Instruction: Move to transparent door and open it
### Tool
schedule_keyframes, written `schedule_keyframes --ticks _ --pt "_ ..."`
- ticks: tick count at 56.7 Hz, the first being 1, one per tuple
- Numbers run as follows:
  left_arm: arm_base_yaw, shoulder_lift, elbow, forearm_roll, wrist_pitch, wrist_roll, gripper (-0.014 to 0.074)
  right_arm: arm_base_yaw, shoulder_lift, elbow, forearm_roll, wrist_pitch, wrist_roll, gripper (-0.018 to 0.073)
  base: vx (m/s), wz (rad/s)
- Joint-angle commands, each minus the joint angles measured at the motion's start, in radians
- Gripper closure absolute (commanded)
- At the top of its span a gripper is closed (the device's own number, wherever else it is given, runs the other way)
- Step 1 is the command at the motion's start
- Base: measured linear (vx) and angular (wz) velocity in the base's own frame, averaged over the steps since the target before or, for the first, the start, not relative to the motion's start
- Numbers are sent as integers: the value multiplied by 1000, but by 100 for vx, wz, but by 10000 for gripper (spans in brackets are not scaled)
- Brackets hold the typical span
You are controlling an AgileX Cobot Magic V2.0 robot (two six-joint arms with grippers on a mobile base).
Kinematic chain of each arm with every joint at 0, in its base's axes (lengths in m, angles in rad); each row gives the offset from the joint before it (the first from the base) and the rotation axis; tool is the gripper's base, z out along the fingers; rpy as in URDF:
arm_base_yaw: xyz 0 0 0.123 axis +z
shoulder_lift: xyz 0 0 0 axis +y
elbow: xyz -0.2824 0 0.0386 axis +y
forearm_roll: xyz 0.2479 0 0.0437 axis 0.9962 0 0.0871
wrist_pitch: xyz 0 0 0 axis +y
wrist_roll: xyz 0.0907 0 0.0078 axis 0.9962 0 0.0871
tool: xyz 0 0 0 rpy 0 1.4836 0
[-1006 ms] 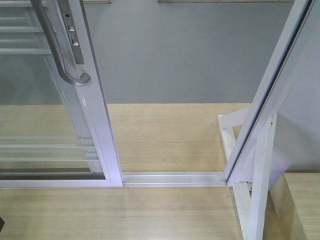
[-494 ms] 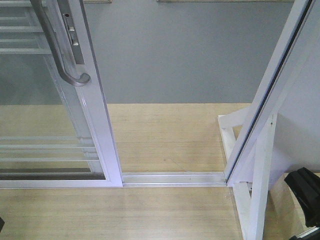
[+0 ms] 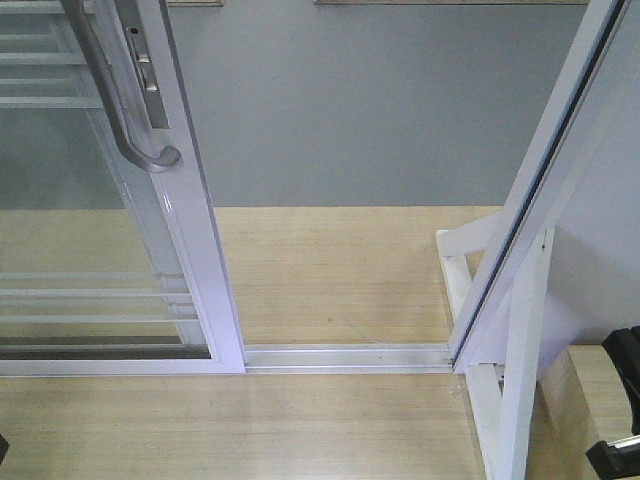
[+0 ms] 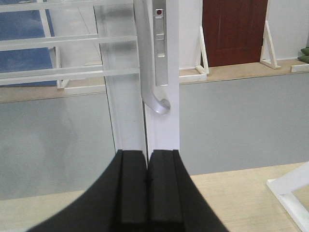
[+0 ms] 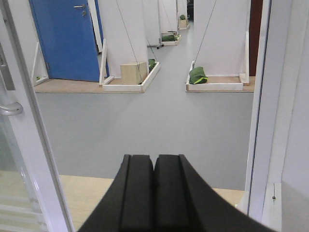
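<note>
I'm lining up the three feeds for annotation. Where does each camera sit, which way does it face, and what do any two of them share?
Exterior front view: high on the robot, tilted down at the wooden floor, the floor track and the open gap; a black arm part shows at the lower right corner.
Left wrist view: behind the shut left gripper, facing the transparent door's broad side.
Right wrist view: behind the shut right gripper, looking through the gap at a blue door.
Shared: the pull handle appears in the front and left wrist views.
</note>
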Motion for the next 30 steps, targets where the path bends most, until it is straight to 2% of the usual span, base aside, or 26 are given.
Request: schedule_keyframes --ticks 1,30 --pt "2 -13 -25 -4 -81 -1 594 -6 -16 1 -8 -88 -1 564 0 0" --pt "2 -13 -25 -4 -81 -1 594 -6 -16 1 -8 -81 -1 564 0 0"
